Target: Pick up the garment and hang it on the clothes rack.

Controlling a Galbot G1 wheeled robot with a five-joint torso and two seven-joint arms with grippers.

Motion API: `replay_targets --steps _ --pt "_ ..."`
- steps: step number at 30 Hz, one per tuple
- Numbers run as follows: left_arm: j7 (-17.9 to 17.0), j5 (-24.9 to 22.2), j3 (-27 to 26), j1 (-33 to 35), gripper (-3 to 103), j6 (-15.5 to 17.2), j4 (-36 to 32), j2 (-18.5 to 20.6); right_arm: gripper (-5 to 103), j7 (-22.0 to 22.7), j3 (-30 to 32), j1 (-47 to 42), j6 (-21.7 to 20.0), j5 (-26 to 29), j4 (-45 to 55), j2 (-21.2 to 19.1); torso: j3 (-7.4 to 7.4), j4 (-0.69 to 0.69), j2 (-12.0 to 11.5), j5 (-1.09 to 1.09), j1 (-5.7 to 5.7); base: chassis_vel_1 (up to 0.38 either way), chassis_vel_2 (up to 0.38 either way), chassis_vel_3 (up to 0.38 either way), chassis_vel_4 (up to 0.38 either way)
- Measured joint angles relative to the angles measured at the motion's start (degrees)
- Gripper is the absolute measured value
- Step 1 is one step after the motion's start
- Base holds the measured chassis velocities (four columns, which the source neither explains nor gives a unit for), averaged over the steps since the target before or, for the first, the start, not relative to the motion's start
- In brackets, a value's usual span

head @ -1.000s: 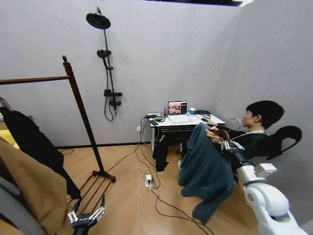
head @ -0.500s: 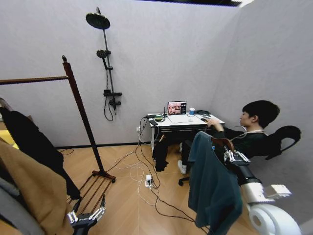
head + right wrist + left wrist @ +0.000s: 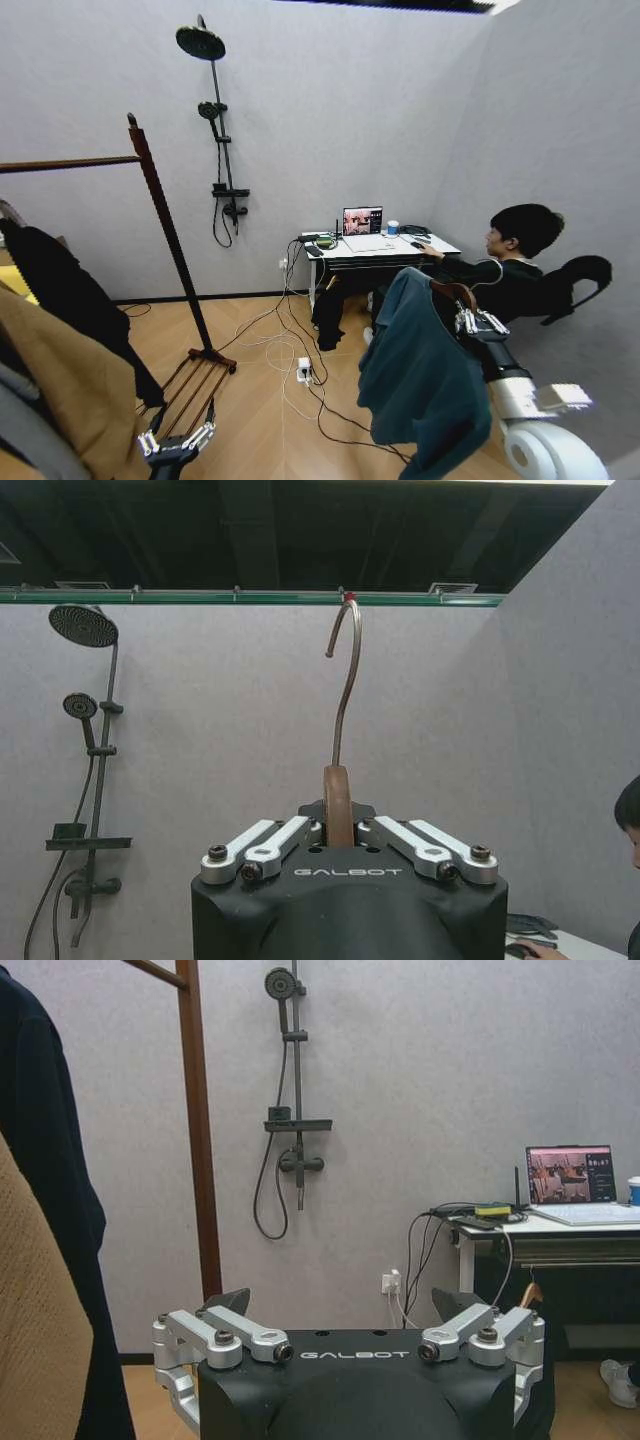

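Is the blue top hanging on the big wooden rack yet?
No. The dark teal-blue long-sleeved top hangs from the right gripper, away from the reddish-brown wooden rack.

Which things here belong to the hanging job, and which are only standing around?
Job:
- garment on hanger, held by right gripper
- clothes rack

Not the job:
- left gripper, low, open
- tan coat, black garment, grey garment
- shower
- desk, laptop

Count, taken around the clothes rack (image 3: 160,220):
- clothes rack: 1, one post and one bar in view.
- Garments on rack: at least 3, black garment (image 3: 70,295), tan coat (image 3: 60,390), grey garment.
- Teal garment (image 3: 420,385) on wooden hanger (image 3: 455,293), well right of rack: 1.
- Tools: 2, left tool (image 3: 177,441), right tool (image 3: 478,322).
- Bench (image 3: 375,250) beyond rack: 1; laptop (image 3: 362,221): 1.
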Motion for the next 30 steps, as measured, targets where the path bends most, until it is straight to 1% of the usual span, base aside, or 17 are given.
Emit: replay_targets --steps 8,12,13,17,21,24,26,27,30 --pt "0.00 0.00 0.00 0.00 100 0.00 0.00 0.00 10 -0.58 -0.06 -0.34 0.78 -0.12 -0.85 0.20 0.01 0.00 0.00 0.00 0.00 -0.144 0.111 0.148 -0.142" --pt "0.01 0.00 0.01 0.00 100 0.00 -0.01 0.00 10 -0.61 -0.48 -0.04 0.96 -0.15 -1.13 0.22 0.01 0.00 -0.01 -0.02 0.02 -0.233 0.212 0.242 -0.244" --pt "0.00 0.00 0.00 0.00 100 0.00 0.00 0.00 10 -0.70 -0.63 -0.03 1.07 -0.21 -1.22 0.23 0.02 0.01 -0.01 0.01 0.03 -0.243 0.220 0.261 -0.269" --pt "0.00 0.00 0.00 0.00 100 0.00 0.00 0.00 10 -0.99 -1.37 -0.03 1.06 -0.68 -1.31 0.37 0.02 0.01 -0.02 0.00 0.04 -0.258 0.218 0.269 -0.252" --pt "0.00 0.00 0.01 -0.02 100 0.00 0.00 0.00 10 -1.00 -2.66 0.76 0.84 -1.25 -2.19 0.22 -0.07 0.00 -0.31 0.00 0.02 -0.179 0.195 0.167 -0.174" --pt "0.00 0.00 0.00 -0.02 100 0.00 0.00 0.00 10 -1.06 -3.48 1.38 0.83 -1.51 -3.18 0.18 -0.38 0.01 -0.84 0.00 -0.29 -0.041 0.103 0.033 -0.007" --pt "0.00 0.00 0.00 -0.01 100 0.00 0.00 0.00 10 -1.39 -4.28 1.73 0.87 -1.82 -4.04 0.25 -0.79 0.00 -1.58 0.00 -0.75 0.025 0.006 0.007 0.035" --pt "0.00 0.00 0.00 -0.01 100 0.00 0.00 0.00 10 -1.39 -4.28 1.73 0.87 -1.82 -4.04 0.25 -0.79 0.00 -1.58 0.00 -0.75 0.051 0.012 0.014 0.069" --pt "0.00 0.00 0.00 0.01 100 0.00 0.00 0.00 10 -1.80 -5.32 2.42 0.91 -1.99 -4.76 0.10 -1.47 -0.01 -2.85 0.00 -1.46 0.094 -0.043 -0.010 0.104"
